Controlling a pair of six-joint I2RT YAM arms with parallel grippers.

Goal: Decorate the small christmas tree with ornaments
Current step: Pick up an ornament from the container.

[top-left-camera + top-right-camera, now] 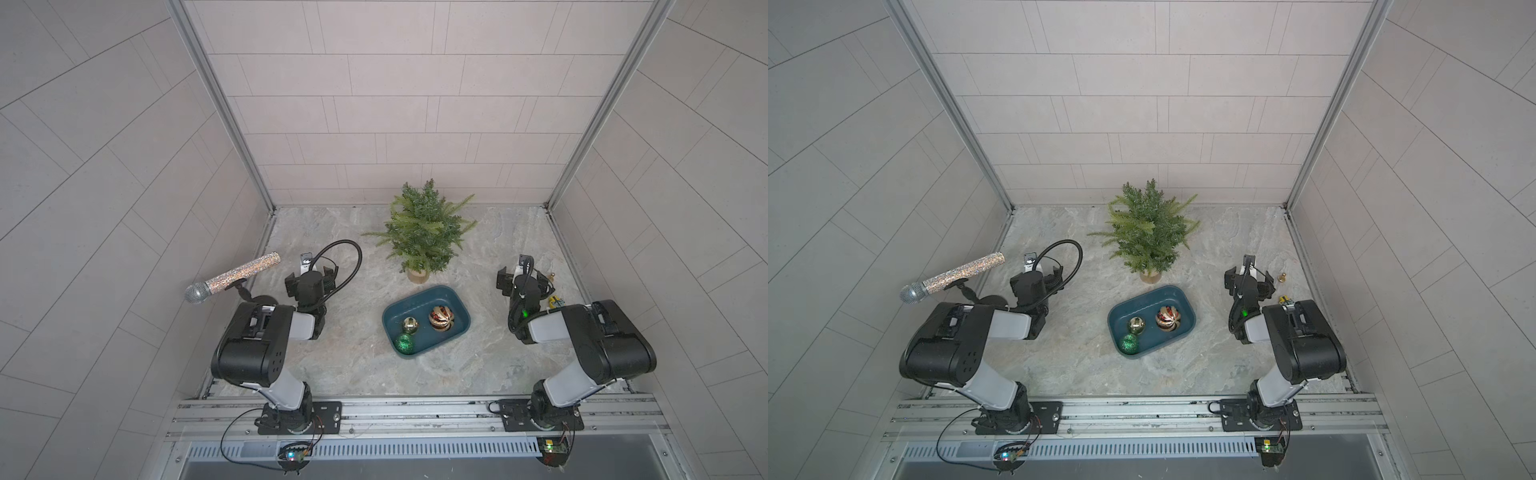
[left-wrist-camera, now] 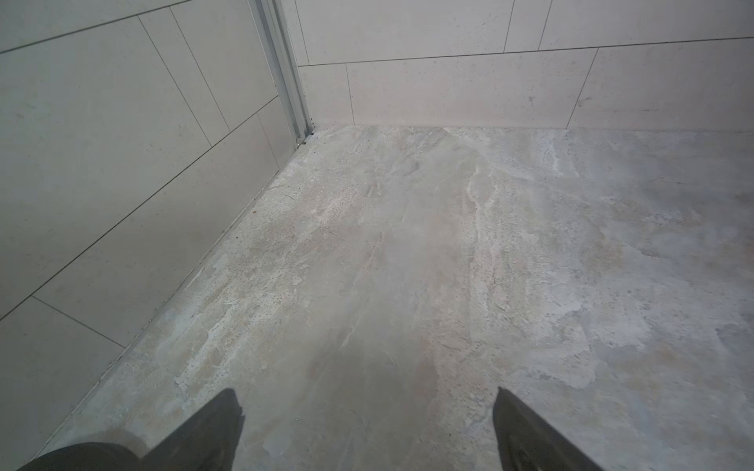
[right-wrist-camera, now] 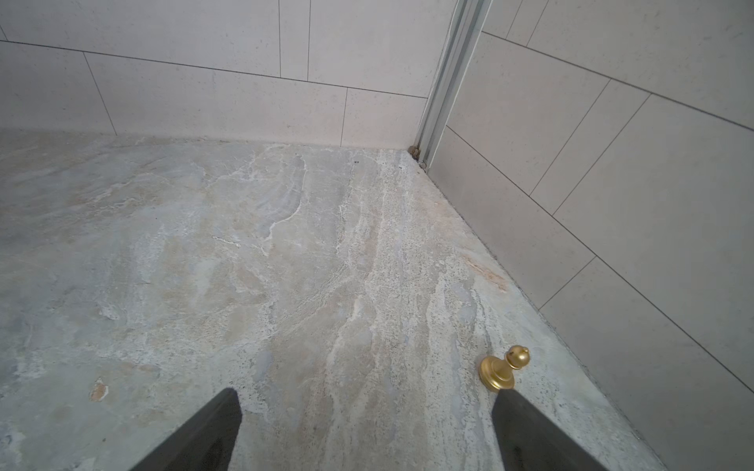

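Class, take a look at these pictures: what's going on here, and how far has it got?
Nothing is being handled yet. The small christmas tree stands upright and bare, with nothing hung on it. A red-and-gold ball, a gold ball and a green ball all lie in a teal tray just in front of the tree. The left gripper and the right gripper are both open and empty, one off to each side of the tray.

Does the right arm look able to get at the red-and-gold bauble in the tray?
Probably yes: the red-and-gold bauble lies uncovered in the teal tray, on its side toward the open, empty right pincer.
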